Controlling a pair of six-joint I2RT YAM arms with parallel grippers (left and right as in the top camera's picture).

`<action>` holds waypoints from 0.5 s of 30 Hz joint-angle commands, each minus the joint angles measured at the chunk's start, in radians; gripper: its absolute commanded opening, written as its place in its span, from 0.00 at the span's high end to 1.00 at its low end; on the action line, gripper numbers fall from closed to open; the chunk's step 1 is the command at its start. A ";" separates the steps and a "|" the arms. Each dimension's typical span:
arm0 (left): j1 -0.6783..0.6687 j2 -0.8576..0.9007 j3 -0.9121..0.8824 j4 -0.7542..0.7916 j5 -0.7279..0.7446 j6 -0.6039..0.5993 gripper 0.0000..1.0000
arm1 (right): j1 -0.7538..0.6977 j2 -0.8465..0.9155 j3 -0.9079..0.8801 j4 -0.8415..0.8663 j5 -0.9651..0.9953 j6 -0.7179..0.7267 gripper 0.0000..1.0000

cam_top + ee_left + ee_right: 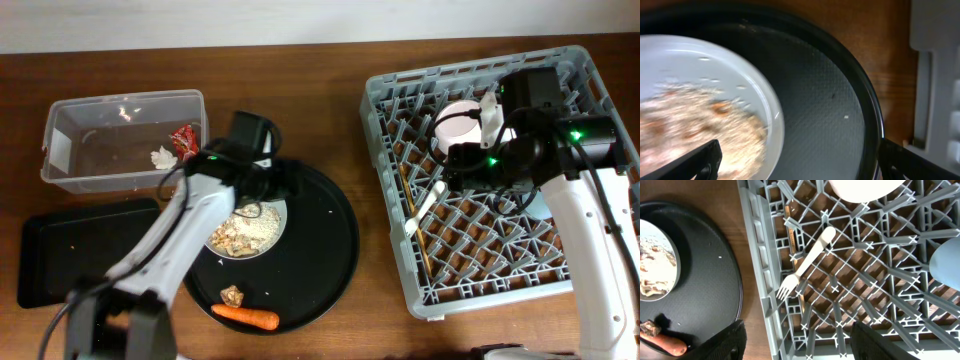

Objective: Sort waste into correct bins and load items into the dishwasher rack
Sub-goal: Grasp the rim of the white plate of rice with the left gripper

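overhead: the clear tub [120, 140] at upper left holds the red wrapper [184, 140] and the white tissue [162, 156]. the black rectangular tray [70, 250] lies just below it at lower left. in the middle, the round black tray [335, 250] carries a pale bowl [250, 228] of rice scraps, with a brown lump [233, 295] and the carrot [246, 317] near its lower rim. the grey rack [400, 270] fills the right side, apart from the round tray with bare wood between them. it holds the cream cup [458, 125] near the top, and the white fork [425, 208] and chopsticks [412, 215] by its left wall. left wrist: the left gripper [800, 165] stands wide open with nothing between its fingers. it hovers over the blurred bowl's right edge and the tray floor, with the rack's edge at far right. right wrist: the right gripper [805, 342] is open and holds nothing, above the rack's lower left lattice. the fork lies tilted, tines toward the lower left, beside the chopsticks. the cup sits at the top edge, and a pale blue dish [946, 265] at the right.
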 commanded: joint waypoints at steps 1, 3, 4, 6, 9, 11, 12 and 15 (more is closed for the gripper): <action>-0.046 0.102 0.005 0.060 0.008 -0.078 0.03 | -0.007 -0.014 0.006 -0.001 0.009 -0.018 0.30; -0.057 0.139 0.005 0.083 -0.011 -0.079 0.05 | -0.007 -0.013 0.006 -0.001 0.009 -0.018 0.30; -0.060 0.157 0.005 0.089 -0.027 -0.079 0.08 | -0.007 -0.013 0.006 -0.001 0.009 -0.018 0.30; -0.062 0.188 0.005 0.092 -0.036 -0.079 0.11 | -0.007 -0.013 0.006 -0.002 0.009 -0.018 0.30; -0.065 0.224 0.005 0.087 -0.035 -0.079 0.19 | -0.007 -0.013 0.006 -0.002 0.009 -0.018 0.30; -0.076 0.248 0.005 0.084 -0.035 -0.078 0.21 | -0.007 -0.013 0.006 -0.002 0.008 -0.018 0.30; -0.083 0.259 0.005 0.084 -0.036 -0.078 0.23 | -0.007 -0.013 0.006 -0.002 0.008 -0.018 0.30; -0.109 0.283 0.005 0.080 -0.046 -0.078 0.36 | -0.007 -0.013 0.006 -0.005 0.009 -0.018 0.30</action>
